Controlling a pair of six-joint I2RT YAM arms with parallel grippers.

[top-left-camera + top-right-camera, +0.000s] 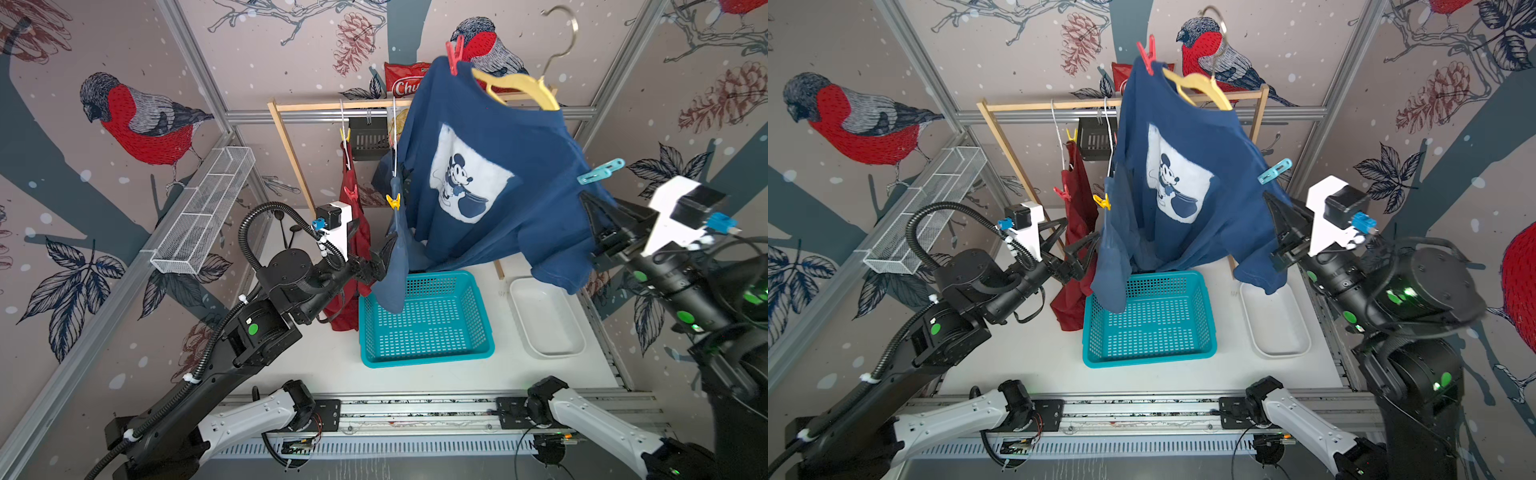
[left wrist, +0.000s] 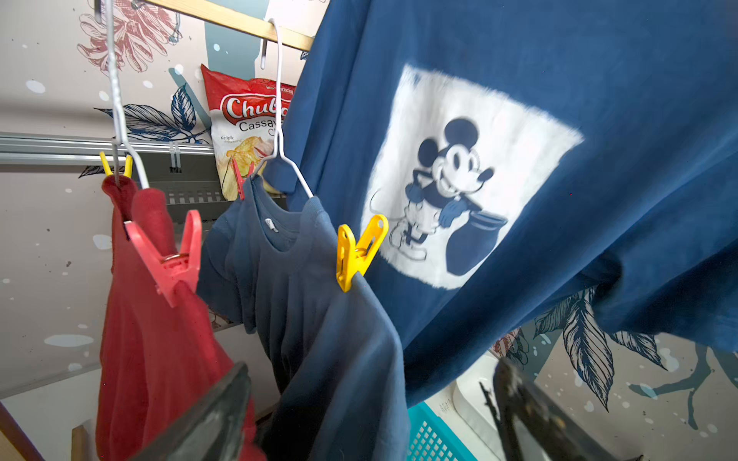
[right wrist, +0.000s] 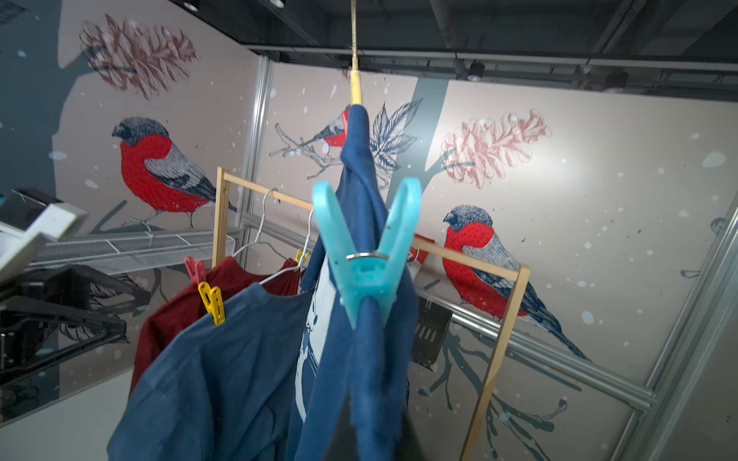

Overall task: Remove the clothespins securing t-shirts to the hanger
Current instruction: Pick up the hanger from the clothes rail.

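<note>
Your right gripper (image 1: 1271, 204) is clamped on the navy t-shirt (image 1: 490, 124); your left gripper (image 1: 1080, 229) gapes wide and empty.
The light blue clothespin (image 3: 365, 259) sits just above the right gripper; the yellow clothespin (image 2: 359, 251) on the medium blue t-shirt (image 2: 311, 351) lies just ahead of the left gripper.

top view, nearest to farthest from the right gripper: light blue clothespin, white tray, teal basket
1. light blue plastic clothespin, on the navy t-shirt beside the right gripper
2. white oblong tray, table's right side
3. teal perforated plastic basket, table centre
</note>
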